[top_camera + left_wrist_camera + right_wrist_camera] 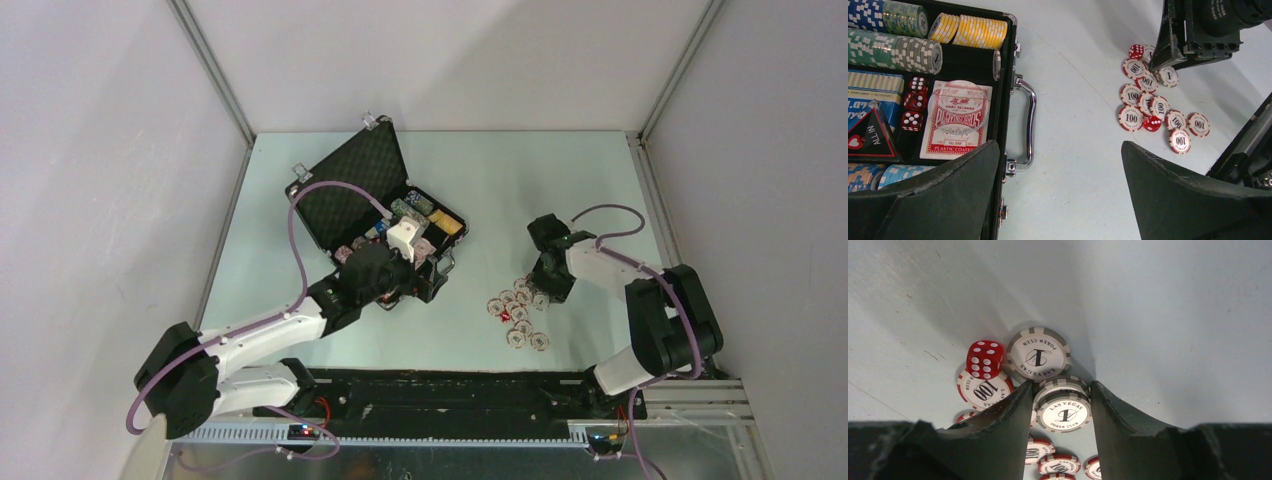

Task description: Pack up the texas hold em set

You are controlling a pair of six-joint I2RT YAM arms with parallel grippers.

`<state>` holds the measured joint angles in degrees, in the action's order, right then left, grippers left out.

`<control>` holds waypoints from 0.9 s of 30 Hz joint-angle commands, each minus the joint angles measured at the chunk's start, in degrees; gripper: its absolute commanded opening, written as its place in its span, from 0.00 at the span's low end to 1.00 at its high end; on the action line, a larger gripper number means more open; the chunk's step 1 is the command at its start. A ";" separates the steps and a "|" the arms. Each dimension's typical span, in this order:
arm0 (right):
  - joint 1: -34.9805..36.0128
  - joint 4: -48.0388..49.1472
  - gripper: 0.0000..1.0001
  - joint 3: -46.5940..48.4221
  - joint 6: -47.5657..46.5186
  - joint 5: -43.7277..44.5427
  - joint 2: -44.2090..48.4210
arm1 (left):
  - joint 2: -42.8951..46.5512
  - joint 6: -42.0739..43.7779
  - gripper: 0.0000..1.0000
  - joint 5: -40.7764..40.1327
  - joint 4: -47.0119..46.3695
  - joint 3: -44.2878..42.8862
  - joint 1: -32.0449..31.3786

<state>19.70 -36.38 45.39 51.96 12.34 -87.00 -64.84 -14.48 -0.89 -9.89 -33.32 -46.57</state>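
Right end effector (1060, 387) narrowly brackets a grey chip (1064, 415), grip uncertain, on the pale table (1173, 315).

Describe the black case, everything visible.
The black case lies open on the left half of the table, its foam-lined lid raised at the back. A chrome handle and latches sit on the front wall. Inside are rows of chips, card decks and red dice. The left gripper is open above its front edge.

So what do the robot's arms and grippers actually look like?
Both the left arm and right arm are white tubes with chunky black joints, each trailed by a looping purple cable. The left gripper and right gripper each end in two thick, black, wedge-shaped fingers.
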 commanded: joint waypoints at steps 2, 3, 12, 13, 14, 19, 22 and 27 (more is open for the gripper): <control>2.99 -2.82 0.55 1.12 0.19 5.76 -4.52 | 0.62 1.56 1.00 -0.31 -1.00 -0.69 0.25; 3.29 -3.08 0.56 1.53 0.47 6.07 -4.73 | 0.58 1.56 1.00 -0.23 -1.01 -0.69 0.25; 5.59 -4.97 0.49 3.39 0.46 7.84 -6.70 | 0.79 1.65 1.00 -0.24 -0.77 -0.78 0.27; 5.67 -5.21 0.49 3.74 0.54 7.64 -7.04 | 0.82 1.65 1.00 -0.25 -0.76 -0.73 0.32; 5.68 -5.57 0.50 3.83 0.57 7.31 -7.22 | 0.80 1.65 1.00 -0.25 -0.81 -0.70 0.28; 5.79 -6.55 0.53 3.96 0.99 6.91 -7.53 | 0.60 1.65 1.00 -0.17 -0.74 -0.87 0.25; 5.92 -6.89 0.53 3.95 1.12 6.37 -7.48 | 0.49 1.73 1.00 -0.24 -0.74 -0.87 0.31; 6.83 -7.71 0.53 3.96 2.21 4.67 -7.93 | 0.31 1.89 1.00 -0.32 -0.49 -1.04 0.26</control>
<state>25.26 -40.69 50.57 52.31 19.09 -91.88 -64.86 -14.11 -0.89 -9.72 -33.32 -46.57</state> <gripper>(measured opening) 0.530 0.996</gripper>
